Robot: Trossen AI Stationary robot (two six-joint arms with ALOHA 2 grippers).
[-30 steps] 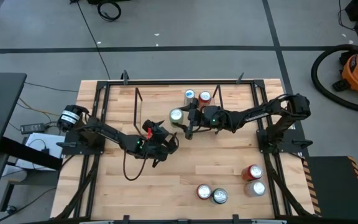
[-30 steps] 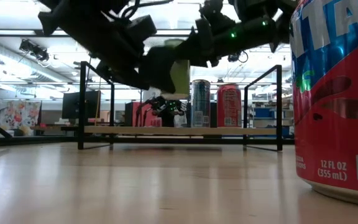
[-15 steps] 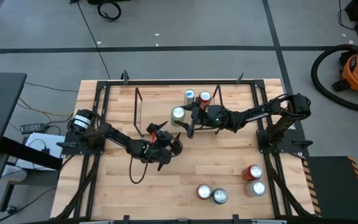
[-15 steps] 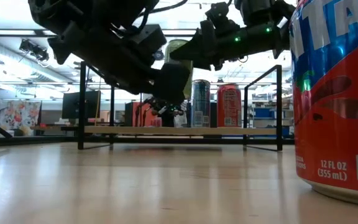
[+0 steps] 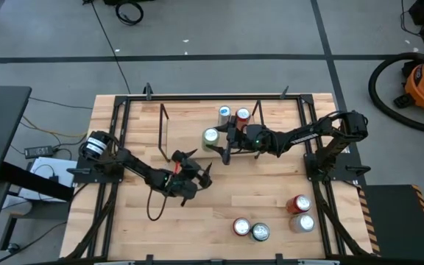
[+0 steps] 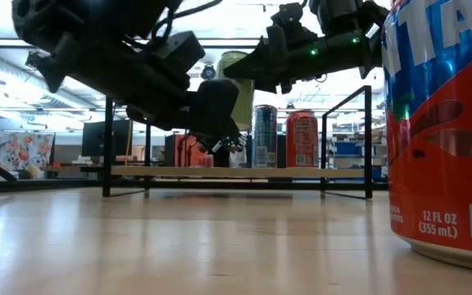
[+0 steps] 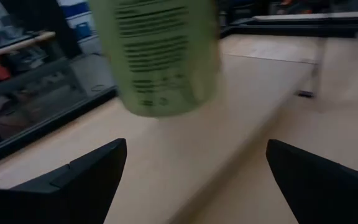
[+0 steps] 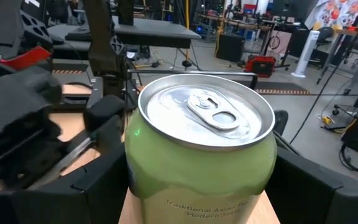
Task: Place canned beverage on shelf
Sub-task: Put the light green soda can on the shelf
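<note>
My right gripper (image 5: 218, 141) is shut on a light green can (image 5: 210, 137), held in the air over the shelf (image 6: 236, 172), a low black rod rack with a light wood deck. A blue can (image 5: 225, 112) and a red can (image 5: 242, 115) stand on the deck by their bases. My left gripper (image 5: 193, 178) is open and empty, nearer the table's front edge than the green can. The can also shows in the left wrist view (image 7: 160, 56), ahead of and above the spread fingers. My right gripper pinches the green can's side wall (image 8: 142, 180) between its two fingers, one on each side, below the top rim. The fingers come roughly level from the table's right side. The can is upright, top up, lifted clear of the shelf deck (image 6: 238, 82).
Several loose cans stand at the table's near right: a red one (image 5: 298, 204), a silver one (image 5: 302, 222) and two more (image 5: 249, 230). One red and blue can fills the low view's right side (image 6: 445, 131). A black frame (image 5: 197, 97) edges the table.
My left gripper has drawn back from the green can toward the table's near edge, staying open. My right gripper has kept the can upright at about the same spot over the shelf.
</note>
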